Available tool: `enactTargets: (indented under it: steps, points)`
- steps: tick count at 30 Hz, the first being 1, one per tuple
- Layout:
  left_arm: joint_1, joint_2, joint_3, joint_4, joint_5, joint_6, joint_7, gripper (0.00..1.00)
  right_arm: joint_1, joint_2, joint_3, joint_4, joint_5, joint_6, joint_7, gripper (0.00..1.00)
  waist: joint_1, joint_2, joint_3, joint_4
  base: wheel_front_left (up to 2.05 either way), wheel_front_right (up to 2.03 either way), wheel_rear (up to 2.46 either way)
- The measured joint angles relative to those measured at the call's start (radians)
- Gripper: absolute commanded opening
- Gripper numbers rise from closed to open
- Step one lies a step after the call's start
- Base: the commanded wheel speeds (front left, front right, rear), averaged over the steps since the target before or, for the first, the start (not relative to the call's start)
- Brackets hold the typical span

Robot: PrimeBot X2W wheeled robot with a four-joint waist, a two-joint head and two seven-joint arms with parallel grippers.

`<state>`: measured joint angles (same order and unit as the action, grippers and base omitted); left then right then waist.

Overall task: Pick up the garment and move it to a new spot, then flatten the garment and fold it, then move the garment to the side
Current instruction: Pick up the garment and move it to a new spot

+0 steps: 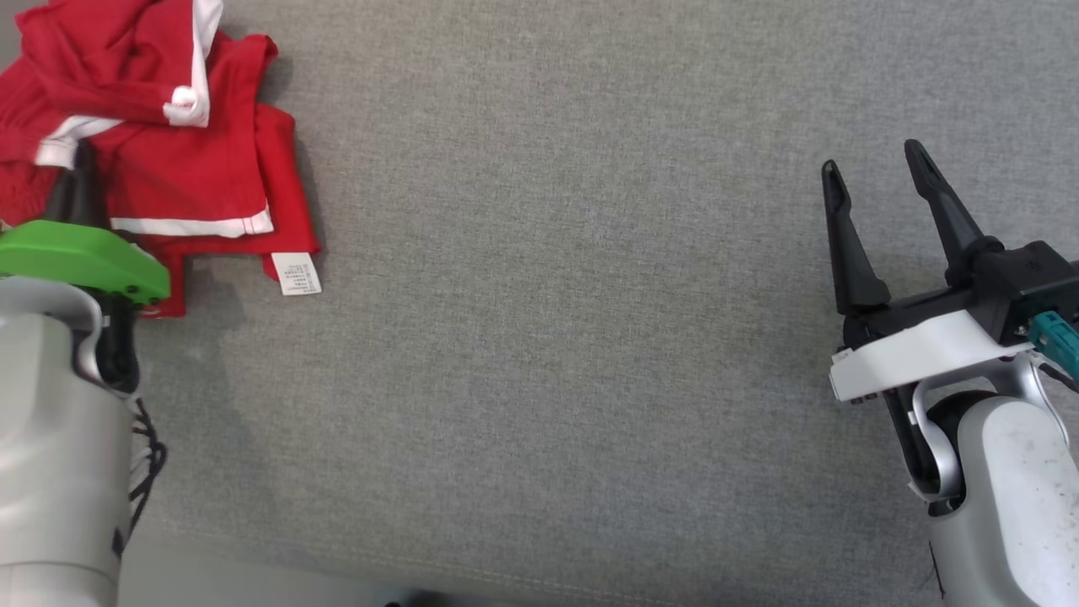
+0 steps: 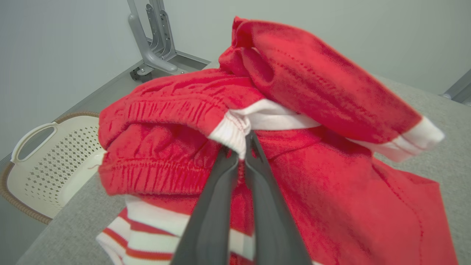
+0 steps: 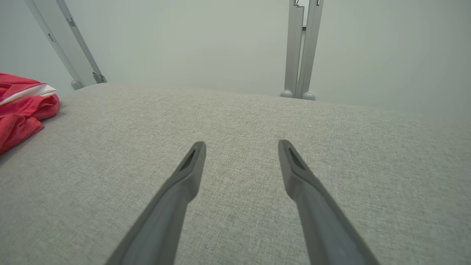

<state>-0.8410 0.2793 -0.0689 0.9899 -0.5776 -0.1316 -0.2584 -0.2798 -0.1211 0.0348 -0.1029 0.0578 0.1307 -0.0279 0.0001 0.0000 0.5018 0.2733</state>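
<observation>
While your left gripper [image 2: 243,149] was pinched shut on a white ribbed edge of the garment [image 1: 194,160], the red heap lay bunched at the far left of the grey padded table [image 1: 573,320]. It sat directly at that claw's tips and ran away from them. You had the cloth between both fingers, which stood together with only fabric in the seam. Crumpled as it was, with a sleeve folded over the top and the care label [image 1: 299,274] turned out at its near right corner, you could read no clean long axis. Your right gripper [image 1: 877,177] hung with its fingers apart and nothing in them. It was well apart from the garment, on the other side of the bare stretch of table. Judging by that, the left arm was the one placed to carry, and the open cloth lay to its right.
</observation>
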Motion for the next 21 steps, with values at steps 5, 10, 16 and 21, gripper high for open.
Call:
enactTargets:
  steps: [5,10,16,21]
  points:
    - [0.095,0.027,0.084,-0.182,0.067,0.021,-0.004,0.0,0.01,0.016,0.001,0.025,0.001,0.0,-0.022,1.0,0.0,0.0,-0.051,-0.001,0.0,0.0,0.0]
    - [0.221,0.023,0.15,-0.356,0.141,0.044,-0.004,0.0,0.038,0.033,0.0,0.053,0.011,0.0,-0.042,1.0,-0.0001,0.0,-0.118,-0.006,0.0,0.0,0.0]
    - [0.376,-0.003,0.18,-0.564,0.209,0.067,-0.004,0.0,0.086,0.049,0.006,0.085,0.024,0.0,-0.056,1.0,-0.0001,0.0,-0.214,-0.02,0.0,0.0,0.0]
    - [0.525,-0.026,0.193,-0.736,0.226,0.103,-0.004,0.0,0.123,0.06,0.008,0.098,0.042,0.0,-0.062,1.0,-0.0002,0.0,-0.297,-0.043,0.0,0.0,0.0]
